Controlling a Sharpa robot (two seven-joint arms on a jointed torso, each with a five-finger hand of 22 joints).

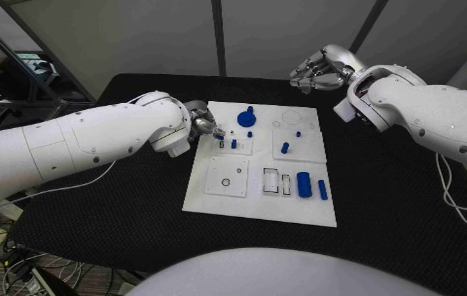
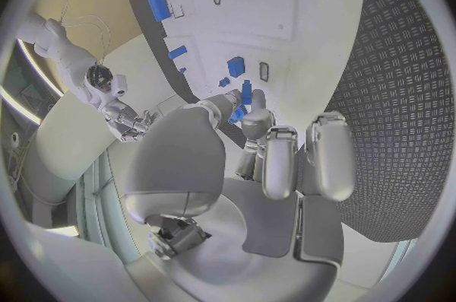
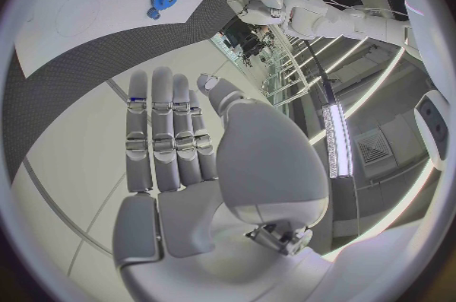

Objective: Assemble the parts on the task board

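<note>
While the left arm reaches in over the table's (image 1: 389,195) left side, the left hand (image 1: 202,123) sits at the left edge of the task board (image 1: 255,212), toward its far end. Its fingertips (image 2: 249,93) meet on a small blue part (image 1: 220,136) just inside that edge; in the left wrist view the thumb and one finger close on this piece while the other fingers (image 2: 327,154) lie curled beside it, so the hand is pinching the part.

Just beside it on the board stand two more small blue pegs (image 1: 233,143), and beyond them, near the far edge, lies a blue gear (image 1: 245,117) with a knob on top. Toward the board's middle a short blue pin (image 1: 285,148) stands upright, with a tiny blue piece (image 1: 297,134) a little beyond it. Near the board's right edge, at the near end, a thick blue cylinder (image 1: 304,185) and a thinner blue bar (image 1: 322,189) lie side by side, next to two rectangular slots (image 1: 275,183). A round socket (image 1: 227,182) marks the near left quarter.

Farther right, the right hand (image 1: 321,71) hangs above the table's far edge, beyond the board's far right corner and well apart from it. Its fingers (image 3: 163,131) are stretched out straight and close together, the palm bare and holding nothing.
</note>
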